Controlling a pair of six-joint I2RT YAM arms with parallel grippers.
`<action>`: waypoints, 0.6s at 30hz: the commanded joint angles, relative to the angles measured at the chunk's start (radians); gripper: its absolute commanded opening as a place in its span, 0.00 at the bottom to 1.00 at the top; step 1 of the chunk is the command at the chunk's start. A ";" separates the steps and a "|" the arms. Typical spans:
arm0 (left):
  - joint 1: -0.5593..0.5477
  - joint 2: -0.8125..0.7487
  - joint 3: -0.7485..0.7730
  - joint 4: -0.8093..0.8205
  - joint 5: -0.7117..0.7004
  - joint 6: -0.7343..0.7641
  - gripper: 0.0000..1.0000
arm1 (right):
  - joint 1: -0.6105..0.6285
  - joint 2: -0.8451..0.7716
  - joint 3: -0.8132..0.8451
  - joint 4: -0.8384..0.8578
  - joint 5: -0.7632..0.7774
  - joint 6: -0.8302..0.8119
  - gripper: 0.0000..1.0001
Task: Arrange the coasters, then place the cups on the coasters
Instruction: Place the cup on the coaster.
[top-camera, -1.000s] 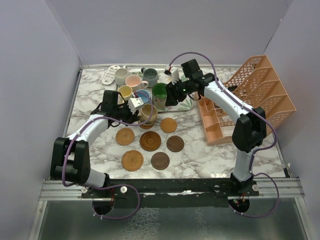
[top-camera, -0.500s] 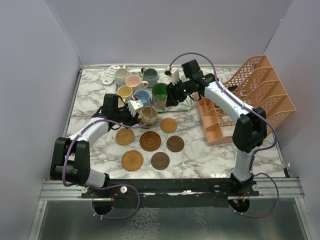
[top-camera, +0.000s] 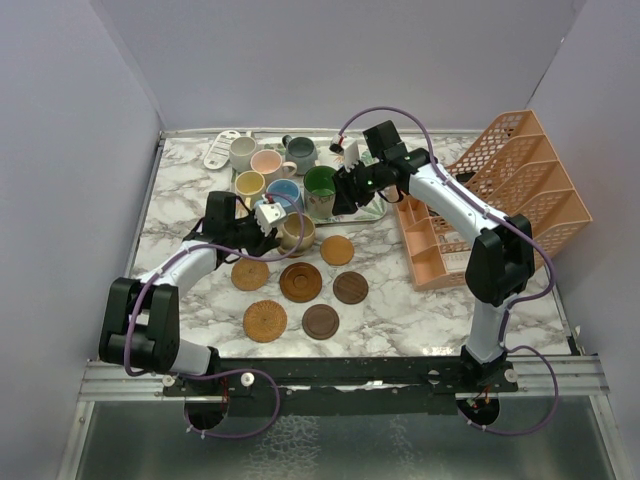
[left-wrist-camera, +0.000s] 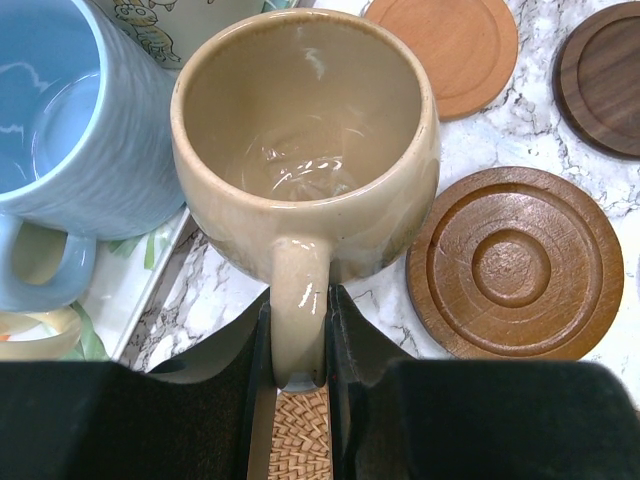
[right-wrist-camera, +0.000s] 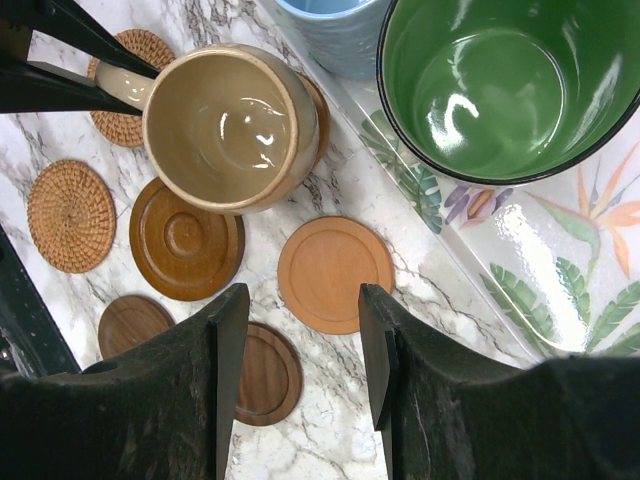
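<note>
7 cups (top-camera: 268, 163), 6 bare coasters (top-camera: 300, 281); L end effector (left-wrist-camera: 298, 340) holds tan cup (left-wrist-camera: 305, 130).

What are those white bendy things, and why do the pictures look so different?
They are two robot arms, each ending in a two-finger pincher called a gripper. One picture looks down from a camera above the marble table. The other two come from little cameras on each arm's wrist, so they see things close up. On the table lie round coasters, a leafy tray with mugs on it, and an orange rack. The left gripper pinches the tan mug by its handle. The right gripper is open and holds nothing; it hangs near the green mug.
</note>
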 joint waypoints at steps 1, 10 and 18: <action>0.007 -0.047 -0.013 0.048 0.027 0.041 0.00 | -0.004 -0.033 -0.003 0.027 -0.020 -0.017 0.48; 0.007 -0.038 -0.043 0.035 -0.011 0.060 0.16 | -0.004 -0.029 0.000 0.024 -0.023 -0.021 0.48; 0.007 -0.016 -0.043 0.006 -0.042 0.066 0.25 | -0.004 -0.041 -0.022 0.030 -0.018 -0.026 0.48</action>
